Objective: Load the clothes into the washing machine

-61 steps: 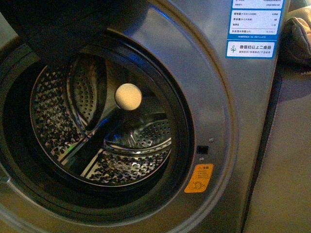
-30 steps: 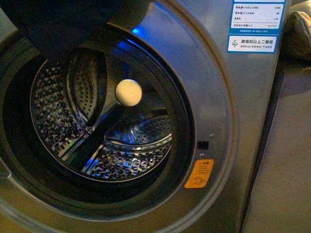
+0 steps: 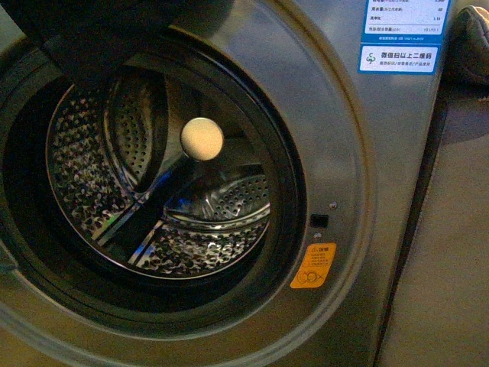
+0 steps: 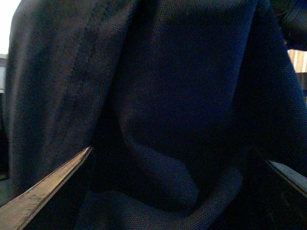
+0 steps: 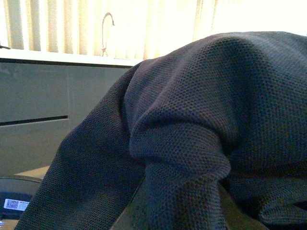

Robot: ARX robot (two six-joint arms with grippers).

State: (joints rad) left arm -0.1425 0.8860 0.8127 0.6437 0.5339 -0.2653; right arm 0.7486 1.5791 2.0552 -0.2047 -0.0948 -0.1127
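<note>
The washing machine (image 3: 359,199) is a grey front-loader with its round porthole open, and the perforated steel drum (image 3: 153,191) is in view. The clothes (image 3: 99,34), a dark navy garment, hang at the top left of the front view, over the upper rim of the porthole. In the right wrist view my right gripper (image 5: 177,201) is shut on a bunched fold of the clothes (image 5: 192,124). In the left wrist view my left gripper (image 4: 177,191) is open, its fingers (image 4: 43,191) spread wide, with the clothes (image 4: 158,96) draped close in front and between them.
An orange warning sticker (image 3: 313,265) and blue-white labels (image 3: 401,30) are on the machine's front. A tan-brown bundle of cloth (image 3: 466,38) lies on the machine's far right. Bright curtains and a grey cabinet (image 5: 48,96) show behind the garment in the right wrist view.
The garment at the top left has shifted slightly and hangs a bit higher over the porthole rim. The view of the machine has drifted a little.
</note>
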